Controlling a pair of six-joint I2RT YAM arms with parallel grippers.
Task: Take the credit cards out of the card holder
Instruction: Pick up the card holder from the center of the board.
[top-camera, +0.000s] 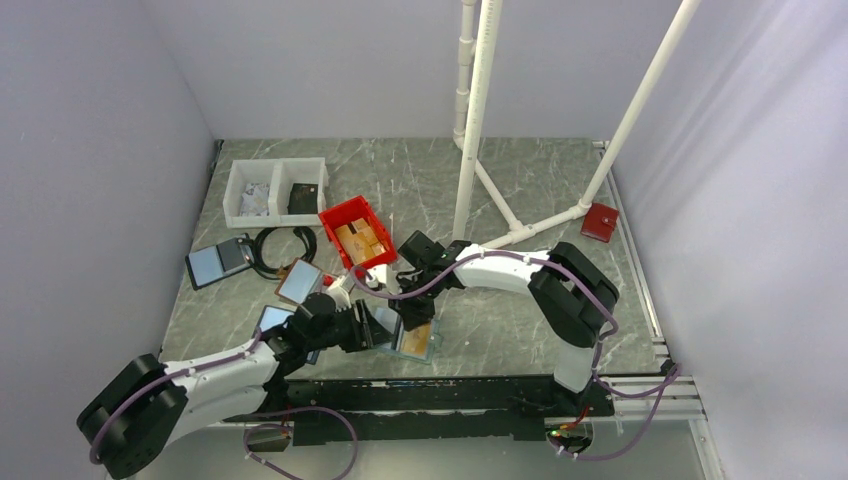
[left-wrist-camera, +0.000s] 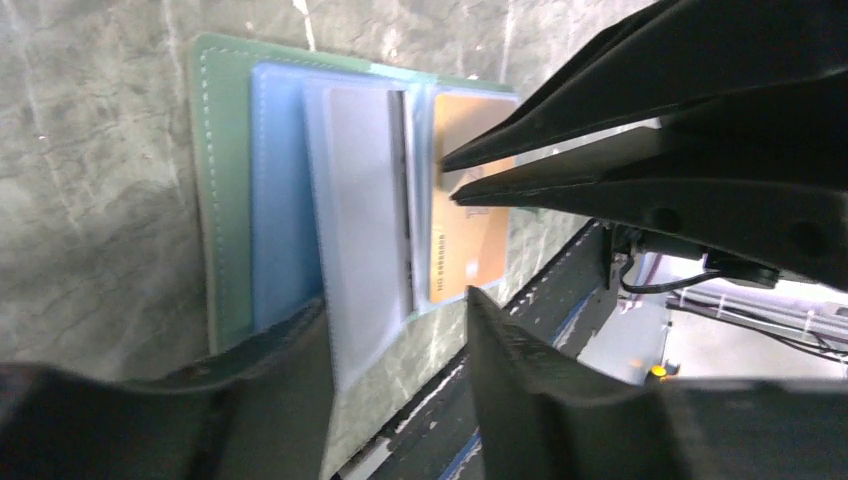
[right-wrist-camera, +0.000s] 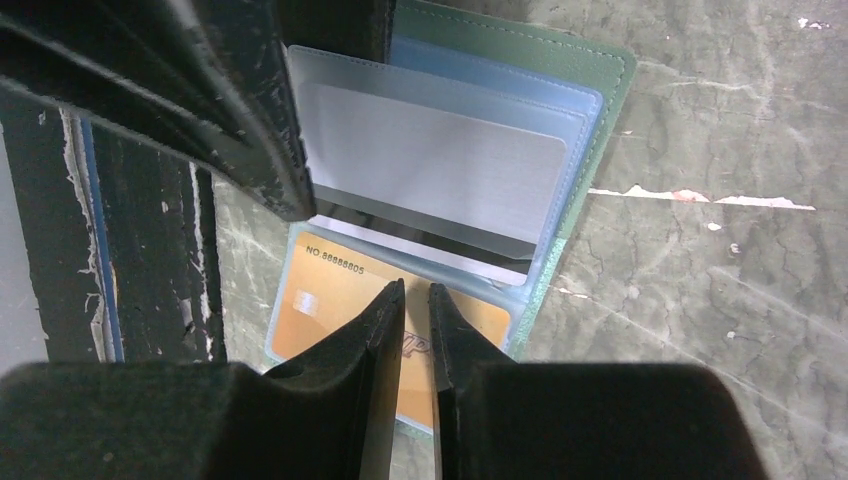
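The left hand (left-wrist-camera: 395, 300) is held open over the card holder (left-wrist-camera: 225, 200). The right hand (right-wrist-camera: 417, 288) is nearly closed at the 6 o'clock orange card (right-wrist-camera: 320, 310); whether it grips cannot be told.

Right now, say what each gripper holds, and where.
Left gripper: open, nothing. Right gripper: tips almost shut at the orange card's edge; grip cannot be told.

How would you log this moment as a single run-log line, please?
stage: card extraction | card holder: open on table | left gripper: open, at clear flap | right gripper: nearly closed over orange card | grip: unconfirmed
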